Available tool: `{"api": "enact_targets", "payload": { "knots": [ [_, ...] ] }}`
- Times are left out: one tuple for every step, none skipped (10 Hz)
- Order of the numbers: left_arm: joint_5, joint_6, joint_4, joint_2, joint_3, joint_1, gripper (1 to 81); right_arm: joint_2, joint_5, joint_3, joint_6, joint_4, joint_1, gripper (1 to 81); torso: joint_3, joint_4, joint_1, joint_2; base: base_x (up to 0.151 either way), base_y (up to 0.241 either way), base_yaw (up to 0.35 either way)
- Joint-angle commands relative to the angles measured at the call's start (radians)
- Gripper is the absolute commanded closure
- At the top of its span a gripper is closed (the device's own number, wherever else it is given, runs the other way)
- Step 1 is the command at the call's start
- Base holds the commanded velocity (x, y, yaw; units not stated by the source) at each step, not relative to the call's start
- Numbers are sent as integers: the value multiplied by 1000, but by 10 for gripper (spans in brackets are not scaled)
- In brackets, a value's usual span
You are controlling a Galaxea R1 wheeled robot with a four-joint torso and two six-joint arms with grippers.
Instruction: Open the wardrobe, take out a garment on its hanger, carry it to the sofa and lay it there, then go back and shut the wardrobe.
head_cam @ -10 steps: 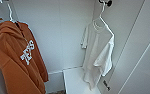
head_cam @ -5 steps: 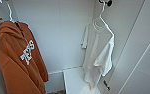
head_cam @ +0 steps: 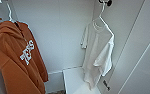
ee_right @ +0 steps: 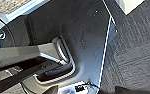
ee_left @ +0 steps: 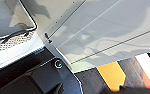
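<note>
While the wardrobe (head_cam: 66,30) stands open in the head view, the white T-shirt (head_cam: 97,53) hangs at right on its hanger (head_cam: 101,18), an orange hoodie (head_cam: 16,57) at left. Wrist views show white panels and grey carpet (ee_right: 136,50); whether either gripper is spread or pressed together cannot be told.

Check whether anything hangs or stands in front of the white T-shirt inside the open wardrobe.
Nothing visible does. In the head view the white T-shirt hangs on its hanger at the wardrobe's right side, with open space in front. The orange hoodie hangs well apart at the left, and the white shelf lies below.
</note>
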Motion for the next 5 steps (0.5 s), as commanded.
{"api": "enact_targets", "payload": {
  "knots": [
    [78,0,-51,-77,77,-164,10,-4,-63,-3,2,11,31,10,0,0,0,0,0,0,0],
    [92,0,-68,-83,96,-207,10,-6,-64,-3,2,11,32,10,0,0,0,0,0,0,0],
    [92,0,-72,-91,129,-236,10,-6,-63,-4,2,11,32,10,0,0,0,0,0,0,0],
    [92,0,-85,-102,171,-276,10,-7,-64,-6,1,9,34,10,0,0,0,0,0,0,0],
    [97,0,-118,-114,201,-319,10,-9,-64,-7,1,9,38,10,0,0,0,0,0,0,0]
  ]
}}
